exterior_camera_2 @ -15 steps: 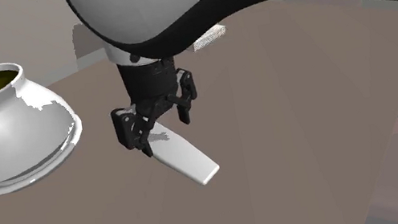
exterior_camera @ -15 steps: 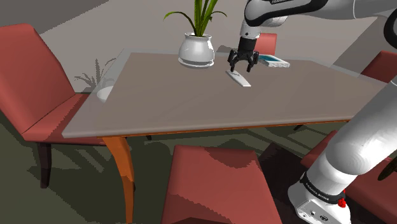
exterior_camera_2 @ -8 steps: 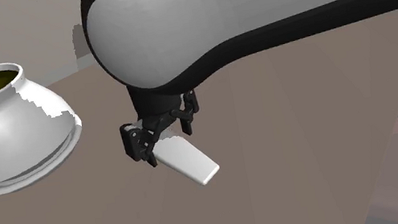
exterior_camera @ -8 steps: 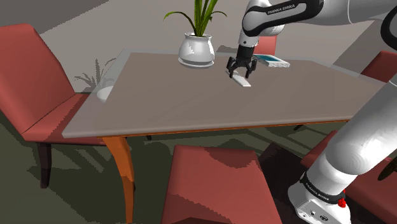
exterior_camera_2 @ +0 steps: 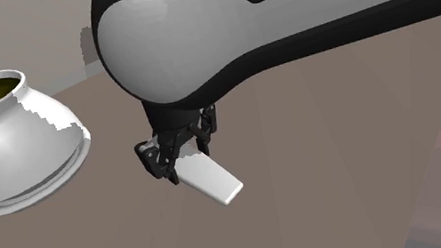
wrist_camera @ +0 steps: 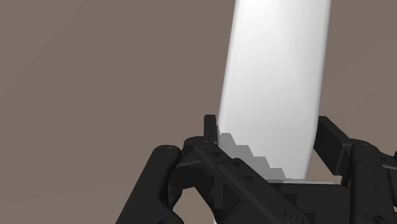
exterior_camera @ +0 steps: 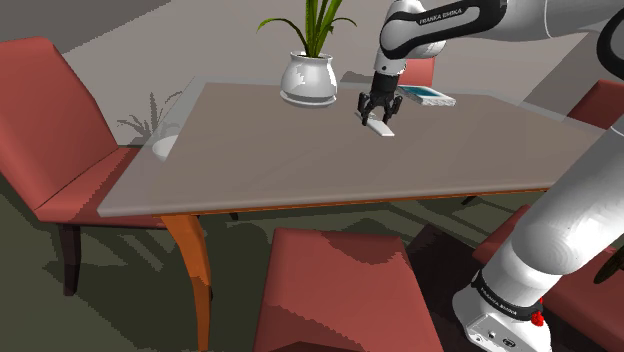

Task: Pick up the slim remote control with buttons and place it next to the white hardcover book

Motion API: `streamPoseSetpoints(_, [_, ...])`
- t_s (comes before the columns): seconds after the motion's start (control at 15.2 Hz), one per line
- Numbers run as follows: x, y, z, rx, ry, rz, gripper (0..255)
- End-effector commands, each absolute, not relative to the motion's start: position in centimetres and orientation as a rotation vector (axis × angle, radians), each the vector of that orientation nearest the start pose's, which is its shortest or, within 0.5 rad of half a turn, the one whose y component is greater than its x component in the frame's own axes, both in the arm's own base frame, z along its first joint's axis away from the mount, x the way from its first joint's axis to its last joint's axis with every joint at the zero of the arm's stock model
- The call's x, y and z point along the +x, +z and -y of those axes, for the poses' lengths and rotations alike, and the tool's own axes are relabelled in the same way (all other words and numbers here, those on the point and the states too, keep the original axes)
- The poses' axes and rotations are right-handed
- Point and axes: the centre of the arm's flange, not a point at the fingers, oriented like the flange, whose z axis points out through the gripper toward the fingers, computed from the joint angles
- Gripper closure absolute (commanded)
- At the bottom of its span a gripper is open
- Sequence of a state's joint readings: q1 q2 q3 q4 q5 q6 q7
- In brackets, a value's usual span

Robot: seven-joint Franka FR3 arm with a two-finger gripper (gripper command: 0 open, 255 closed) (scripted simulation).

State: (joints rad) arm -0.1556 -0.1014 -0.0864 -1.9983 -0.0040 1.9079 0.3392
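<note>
While the wrist view is looking straight down the grip, the two black fingers (wrist_camera: 203,149) are standing narrow and pressing against both long edges of the slim white remote (wrist_camera: 277,83) at its near end, so the gripper (exterior_camera_2: 186,158) is clasping it. No buttons are showing on the plain white face. The remote's free end is pointing away from the gripper, low over the grey-brown desk (exterior_camera: 300,150); I cannot tell whether it is touching the surface. In the shoulder view the remote (exterior_camera: 380,127) is sitting toward the far side of the desk, with the gripper (exterior_camera: 377,110) coming down on it from above. A book (exterior_camera: 430,97) with a teal face and white edges is lying flat just beyond, toward that view's right, near the remote but apart from it. A white plant pot (exterior_camera: 307,78) with green leaves is standing toward the shoulder view's left. Red chairs (exterior_camera: 40,120) are surrounding the desk.
</note>
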Motion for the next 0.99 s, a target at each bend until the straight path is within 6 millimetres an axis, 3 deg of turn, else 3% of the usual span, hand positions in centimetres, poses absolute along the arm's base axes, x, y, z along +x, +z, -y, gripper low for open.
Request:
streamPoseSetpoints(0.0, [51.4, 50.4, 12.8, -3.005, -0.015, -0.896, 255])
streamPoseSetpoints(0.53, [51.4, 50.4, 12.8, -3.005, -0.015, -0.896, 255])
streamPoseSetpoints(0.92, [51.4, 53.6, 12.8, -3.005, -0.015, -0.896, 255])
